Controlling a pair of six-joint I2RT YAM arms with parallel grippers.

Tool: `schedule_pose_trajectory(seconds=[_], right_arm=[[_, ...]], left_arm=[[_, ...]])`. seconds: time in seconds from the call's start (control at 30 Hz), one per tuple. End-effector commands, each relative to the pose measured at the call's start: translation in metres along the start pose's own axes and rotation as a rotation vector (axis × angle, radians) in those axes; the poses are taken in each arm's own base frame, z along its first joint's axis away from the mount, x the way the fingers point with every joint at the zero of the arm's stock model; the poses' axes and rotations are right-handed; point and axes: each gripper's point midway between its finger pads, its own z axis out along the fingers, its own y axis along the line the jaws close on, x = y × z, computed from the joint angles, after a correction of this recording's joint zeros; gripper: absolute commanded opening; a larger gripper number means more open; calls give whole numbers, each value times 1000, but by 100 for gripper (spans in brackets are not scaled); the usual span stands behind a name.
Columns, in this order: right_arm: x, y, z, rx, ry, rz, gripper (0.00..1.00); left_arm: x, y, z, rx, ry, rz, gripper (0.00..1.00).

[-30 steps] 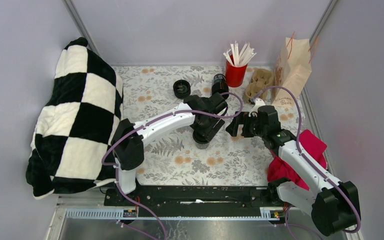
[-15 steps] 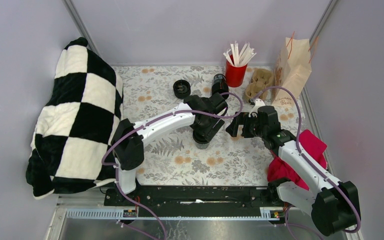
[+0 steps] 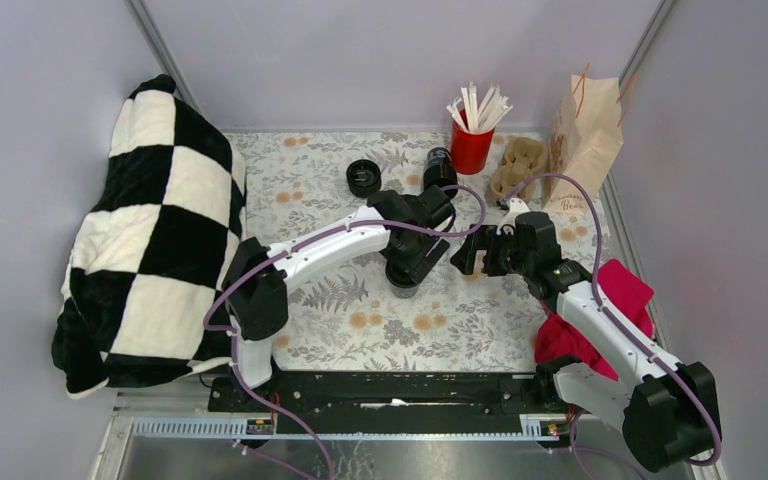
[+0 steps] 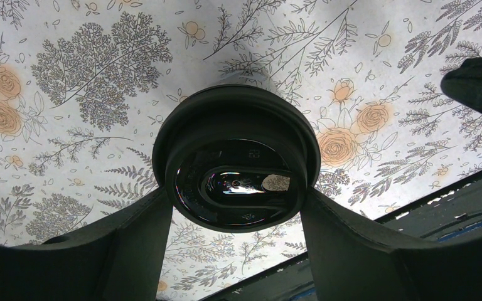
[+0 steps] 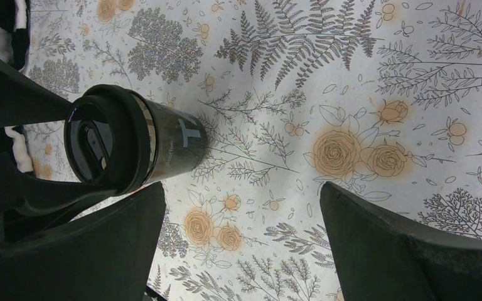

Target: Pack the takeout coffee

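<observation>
- Cup upright on floral mat, mid-table, lid on.
- Left gripper down over it from above, fingers against opposite sides of the lid rim: clamped on cup.
- Right gripper just right of cup, low over mat, jaws wide apart, nothing between them, not touching cup.
- Bag upright in far right corner, well apart from cup.
- Carrier just left of bag; red cup of white sticks beside carrier.
- Second black cup and loose lid at back of mat, apart from both grippers.
- Checkered blanket along left side; red cloth under right arm.
</observation>
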Motion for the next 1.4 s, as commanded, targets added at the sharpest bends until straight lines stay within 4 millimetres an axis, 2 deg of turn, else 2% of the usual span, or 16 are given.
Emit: schedule_pose_trajectory(seconds=[0.0, 0.27, 0.47, 0.63, 0.73, 0.83, 0.93, 1.0, 1.03, 1.1, 1.2, 1.27, 1.37], right_arm=[[-8, 6, -1, -31, -33, -12, 99], [-6, 5, 0, -32, -30, -9, 99], [-6, 6, 1, -36, -26, -6, 99], [-5, 6, 2, -37, -22, -6, 99], [-3, 5, 2, -36, -16, -3, 99], [-3, 11, 2, -67, -5, 11, 99], [-3, 29, 6, -165, 17, 41, 100], [1, 41, 9, -240, 66, 72, 100], [-1, 48, 14, -285, 75, 97, 99], [0, 59, 17, -369, 106, 151, 98], [0, 69, 21, -470, 141, 225, 93], [2, 71, 26, -506, 170, 254, 91], [7, 73, 35, -553, 217, 285, 87]], left_arm=[[0, -4, 1, 6, 0, 11, 74], [2, -3, 2, 3, 8, 14, 75], [3, -1, 2, -12, 5, 13, 81], [-4, 3, -6, -31, -29, 6, 88], [-12, 7, -23, -44, -83, -17, 92], [-23, 11, -52, -23, -193, -80, 98], [-27, 21, -79, 85, -306, -189, 99], [-25, 32, -84, 193, -355, -285, 99], [-22, 46, -84, 237, -378, -349, 98], [-15, 56, -81, 348, -413, -455, 95], [-1, 54, -65, 515, -422, -584, 83], [2, 53, -59, 601, -449, -655, 76], [9, 55, -50, 695, -481, -719, 70]])
